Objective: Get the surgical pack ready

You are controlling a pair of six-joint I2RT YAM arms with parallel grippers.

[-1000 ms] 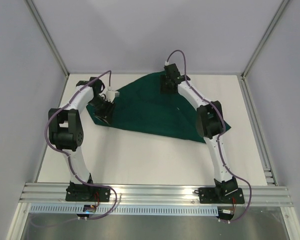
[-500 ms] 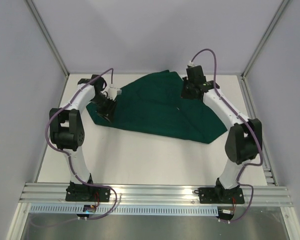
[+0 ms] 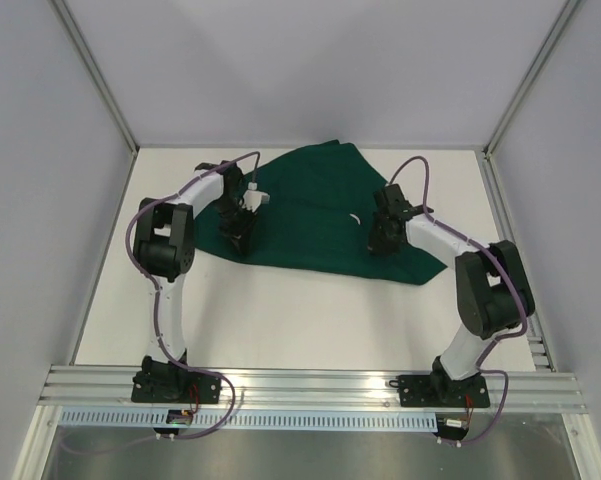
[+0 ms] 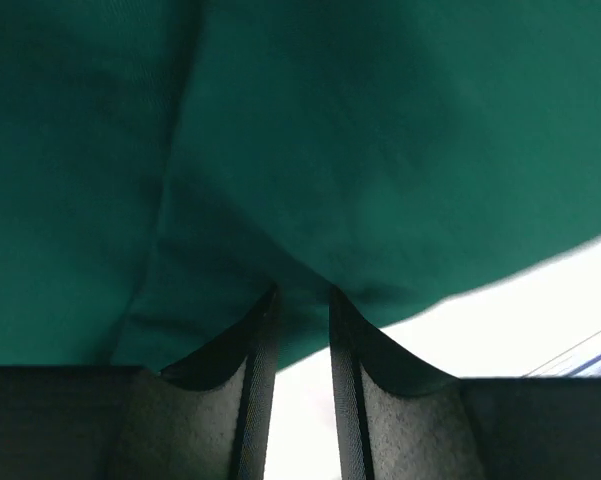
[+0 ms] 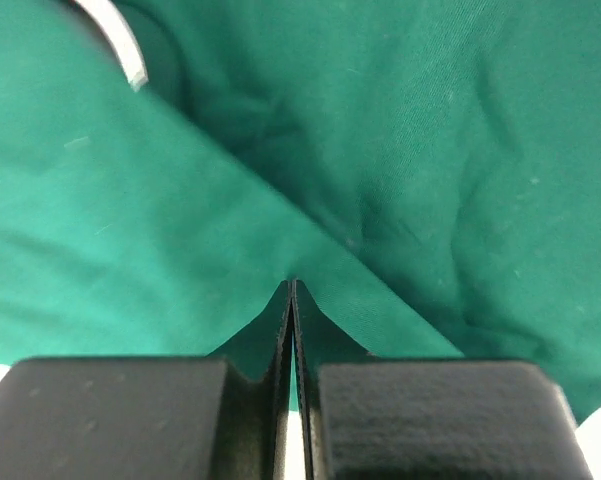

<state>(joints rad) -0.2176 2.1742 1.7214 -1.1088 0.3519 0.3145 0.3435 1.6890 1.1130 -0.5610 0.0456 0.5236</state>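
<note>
The dark green drape [image 3: 310,210] lies rumpled and partly folded across the back of the table. My left gripper [image 3: 242,236] is low at its left part; in the left wrist view its fingers [image 4: 263,330] stand a narrow gap apart, with the drape's edge [image 4: 380,200] right at their tips. My right gripper [image 3: 380,240] is down on the drape's right part, shut, its tips [image 5: 292,284] touching a diagonal fold [image 5: 210,180]; whether cloth is pinched I cannot tell. A curved bit of shiny metal [image 5: 115,45] pokes out of the drape [image 3: 355,218]. Tray and gauze are out of view.
White tabletop [image 3: 300,310] runs in front of the drape. Grey walls and aluminium posts [image 3: 105,95] close in the left, back and right. A rail [image 3: 310,385] with both arm bases runs along the near edge.
The right arm swung from the drape's far corner down to its near right part and shut its jaws. The left gripper moved right and nearer, narrowing its gap. The drape's outline shifted.
</note>
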